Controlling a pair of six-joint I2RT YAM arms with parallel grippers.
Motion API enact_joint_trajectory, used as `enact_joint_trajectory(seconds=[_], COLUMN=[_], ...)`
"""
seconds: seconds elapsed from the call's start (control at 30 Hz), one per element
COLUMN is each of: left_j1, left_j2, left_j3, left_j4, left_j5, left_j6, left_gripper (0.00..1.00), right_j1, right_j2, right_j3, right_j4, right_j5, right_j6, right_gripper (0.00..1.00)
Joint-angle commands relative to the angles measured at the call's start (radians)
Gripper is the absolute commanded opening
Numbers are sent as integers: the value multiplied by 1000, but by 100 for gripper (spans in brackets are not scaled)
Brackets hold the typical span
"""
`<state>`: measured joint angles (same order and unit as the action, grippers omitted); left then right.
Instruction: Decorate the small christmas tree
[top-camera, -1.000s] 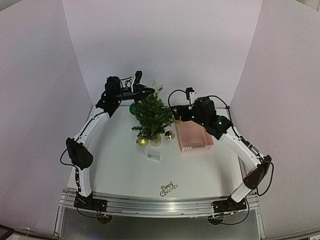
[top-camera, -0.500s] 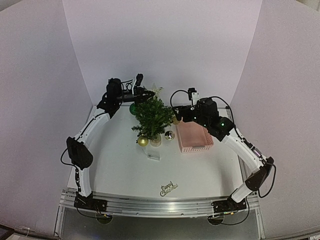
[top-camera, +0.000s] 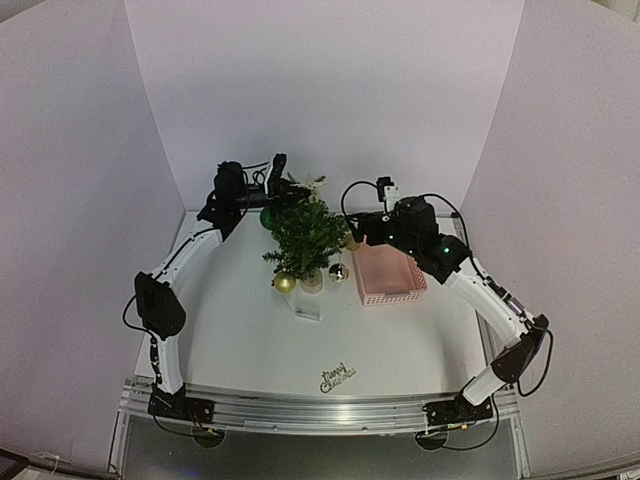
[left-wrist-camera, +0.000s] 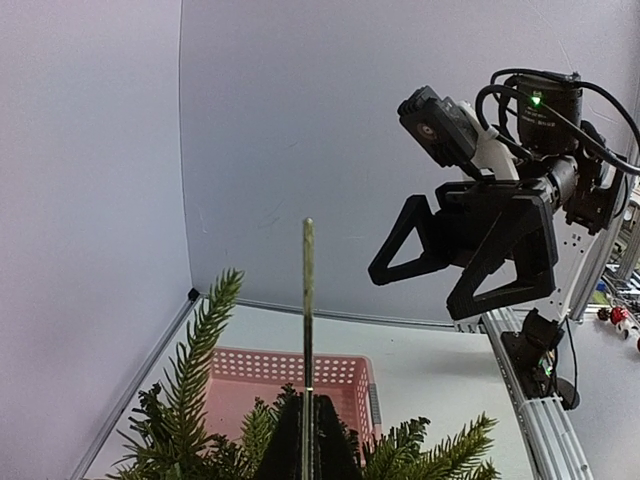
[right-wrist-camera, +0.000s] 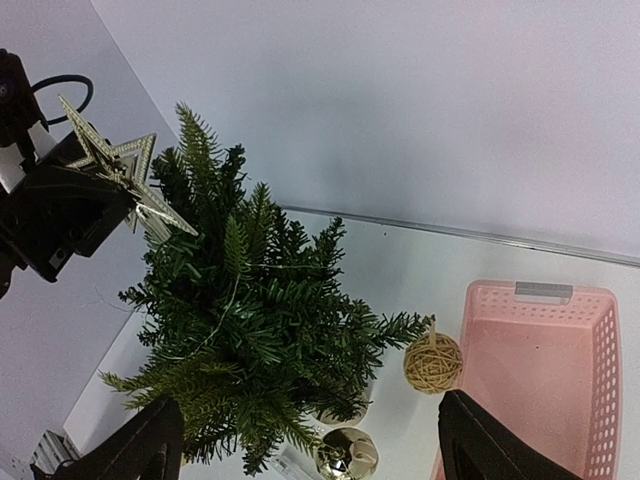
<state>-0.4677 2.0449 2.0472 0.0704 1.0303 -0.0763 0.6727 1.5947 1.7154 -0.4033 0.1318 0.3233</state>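
The small christmas tree (top-camera: 305, 235) stands at the back middle of the table in a pale pot; it also shows in the right wrist view (right-wrist-camera: 250, 320). My left gripper (top-camera: 283, 188) is shut on a glittery gold star (top-camera: 313, 184) and holds it beside the treetop. In the left wrist view the star (left-wrist-camera: 308, 320) is edge-on between the closed fingers (left-wrist-camera: 290, 445). In the right wrist view the star (right-wrist-camera: 120, 165) is up left of the tree. My right gripper (top-camera: 362, 228) is open and empty just right of the tree, its fingers (right-wrist-camera: 490, 440) spread wide.
A pink basket (top-camera: 388, 272) stands right of the tree. A twine ball (right-wrist-camera: 432, 362) is at a branch tip. A gold ball (top-camera: 286, 283), a silver ball (top-camera: 338, 271), a green ball (top-camera: 268, 215) and a clear piece (top-camera: 308, 312) are around the pot. A "Merry Christmas" sign (top-camera: 338, 377) lies near the front.
My left gripper has moved a little right and down with the star, closer to the treetop. My right arm has shifted slightly.
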Motion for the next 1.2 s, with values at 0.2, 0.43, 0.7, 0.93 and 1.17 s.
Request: enact_joint_trajectory(seconds=[0.2, 0.43, 0.7, 0.93, 1.17], left_j1=[15, 40, 113, 198, 255], left_j2=[-38, -94, -297, -504, -784], left_j3=[51, 108, -4, -200, -681], left_j4=[-98, -236, -393, -527, -406], left_j5=[34, 50, 35, -181, -658], left_j6=[58, 161, 289, 227, 53], left_gripper=[51, 76, 99, 100, 100], right_j1=[-2, -2, -53, -237, -511], right_j2=[-45, -53, -83, -161, -356], right_j3=[-7, -21, -88, -271, -605], right_j4=[36, 36, -3, -99, -123], right_j5=[-2, -10, 99, 243, 323], right_j6=[7, 11, 35, 129, 199], right_gripper=[86, 86, 88, 88, 89])
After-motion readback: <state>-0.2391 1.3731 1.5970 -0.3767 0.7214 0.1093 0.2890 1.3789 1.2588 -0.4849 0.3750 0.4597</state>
